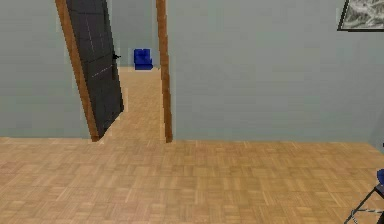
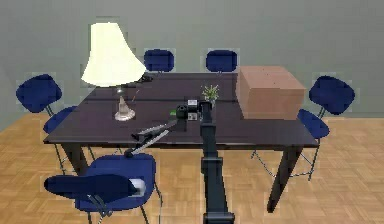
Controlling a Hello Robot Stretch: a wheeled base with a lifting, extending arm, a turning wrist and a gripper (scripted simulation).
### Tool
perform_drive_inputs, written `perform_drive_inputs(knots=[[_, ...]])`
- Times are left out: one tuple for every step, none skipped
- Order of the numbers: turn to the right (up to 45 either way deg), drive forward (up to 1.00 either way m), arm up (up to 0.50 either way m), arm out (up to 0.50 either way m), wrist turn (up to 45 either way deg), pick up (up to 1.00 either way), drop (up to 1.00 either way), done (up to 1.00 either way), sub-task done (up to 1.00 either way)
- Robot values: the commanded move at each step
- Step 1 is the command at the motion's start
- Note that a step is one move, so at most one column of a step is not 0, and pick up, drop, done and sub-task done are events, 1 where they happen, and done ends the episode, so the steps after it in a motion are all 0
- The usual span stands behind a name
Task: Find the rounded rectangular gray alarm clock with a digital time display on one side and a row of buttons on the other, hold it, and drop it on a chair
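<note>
the wrist [image 2: 183, 112] is at the middle of the dark table [image 2: 100, 125], a small plant [image 2: 210, 94] just behind it, the gripper reaching to the table's near edge, and i cannot tell whether it holds anything. no shape there is clear enough to call the gray alarm clock; the slim gray thing [image 2: 150, 131] just left of the wrist is the gripper's own fingers. a closed brown box [image 2: 270, 90], contents hidden, stands on the table, ringed by blue chairs [image 2: 105, 182].

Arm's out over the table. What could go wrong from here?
The gripper is close to a potted plant and a lamp; a swing may topple them. It shows against the cluttered table, so I cannot tell whether it holds anything. The nearest blue chair stands close to the table's edge; a drop could miss its seat.
</note>
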Motion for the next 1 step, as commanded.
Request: perform_drive_inputs(knots=[[0.0,0.0,0.1,0.0,0.0,0.0,0.0,0.0,0.0]])
